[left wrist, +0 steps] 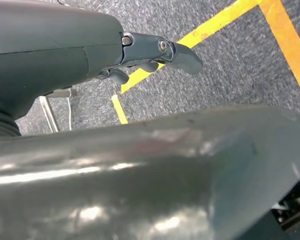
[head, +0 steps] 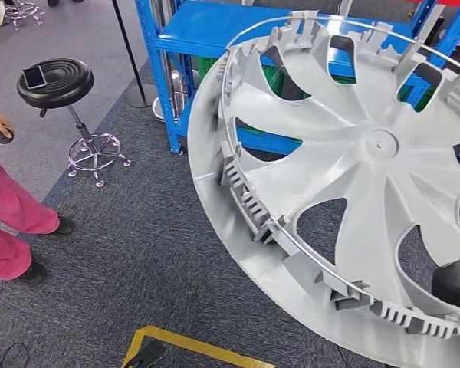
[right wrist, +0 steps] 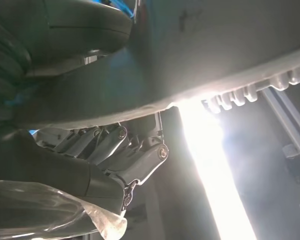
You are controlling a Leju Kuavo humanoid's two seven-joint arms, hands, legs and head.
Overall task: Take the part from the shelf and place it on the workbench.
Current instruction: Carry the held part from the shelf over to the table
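A large grey wheel cover (head: 355, 176) with curved spokes is held up tilted in front of me, its ribbed back toward the head view. My right hand (right wrist: 114, 160) grips its rim (right wrist: 201, 65), thumb on one side and fingers on the other. A dark part of that hand (head: 456, 282) shows through a spoke opening at the lower right. My left hand (left wrist: 141, 55) is stretched out beside the cover's glossy face (left wrist: 160, 170), with carpet visible between its fingers and the cover and nothing in its grasp.
A blue shelf (head: 216, 38) stands behind the cover. A black stool (head: 55, 83) is at the left, and a person in pink trousers (head: 8, 207) stands at the left edge. Yellow floor tape (head: 187, 345) runs across the grey carpet.
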